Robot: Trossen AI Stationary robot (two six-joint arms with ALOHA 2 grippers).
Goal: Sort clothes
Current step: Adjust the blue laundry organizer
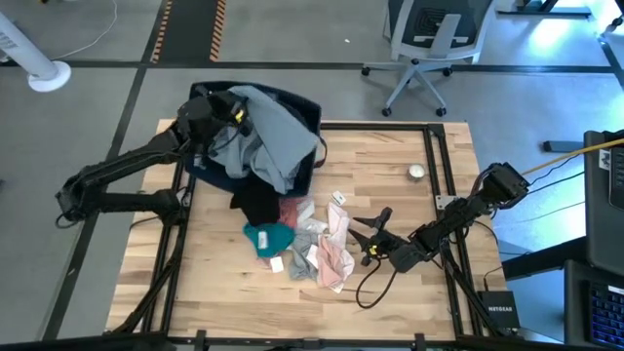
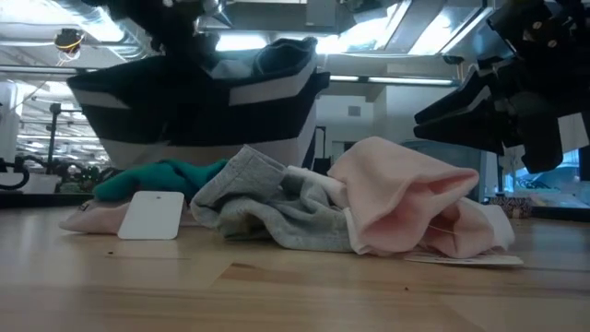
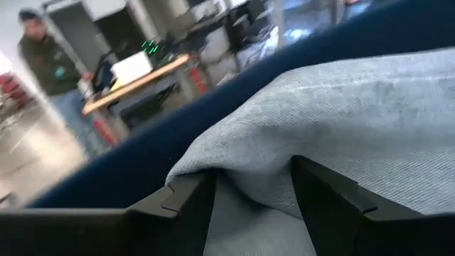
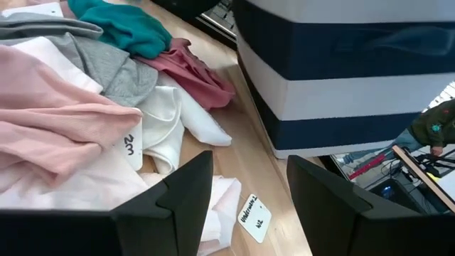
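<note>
Left gripper (image 1: 226, 115) has its fingers parted at the pale blue-grey denim piece (image 1: 276, 135) draped over the navy bin (image 1: 308, 117) at the table's far left; grip it and ease it down inside before letting go. Right gripper (image 1: 369, 234), fingers spread, hovers just right of the pink piece (image 1: 336, 249) in the central pile and should settle squarely over one garment.

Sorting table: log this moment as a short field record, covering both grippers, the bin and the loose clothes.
left gripper: at the navy bin, fingers parted at a fold of the pale denim piece
right gripper: open, beside the pink garment, holding nothing
loose pile: teal piece, grey piece, white piece, pink pieces
table: wooden
</note>
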